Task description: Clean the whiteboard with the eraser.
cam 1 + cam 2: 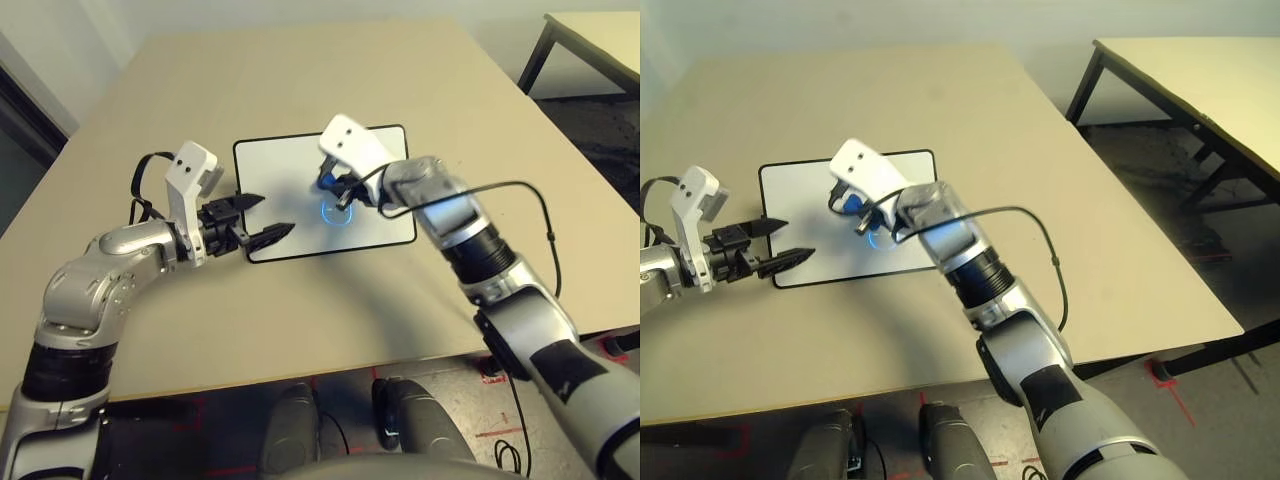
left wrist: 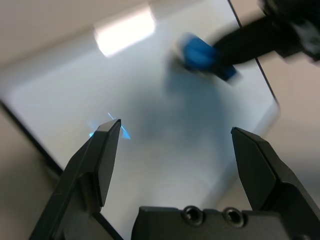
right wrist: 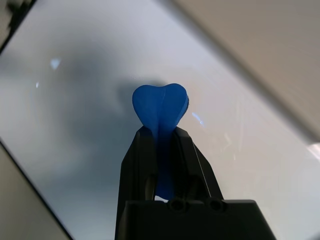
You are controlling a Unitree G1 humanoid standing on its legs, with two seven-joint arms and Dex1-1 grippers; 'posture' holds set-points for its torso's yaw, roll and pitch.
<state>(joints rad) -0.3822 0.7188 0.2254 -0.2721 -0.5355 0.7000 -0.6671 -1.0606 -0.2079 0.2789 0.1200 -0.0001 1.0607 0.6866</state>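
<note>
A beige table [image 1: 300,90] carries the whiteboard [image 1: 375,215], which lies flat near its middle, its surface showing white with a faint blue glint. The right gripper [image 3: 162,137] hangs over the board's centre, its fingers clamped tight on the blue eraser [image 3: 160,102], which is pinched so its free end bulges beyond the tips and is held above the board. The left gripper [image 1: 262,217] hovers over the board's left edge, fingers [image 2: 102,150] spread wide apart and holding nothing.
</note>
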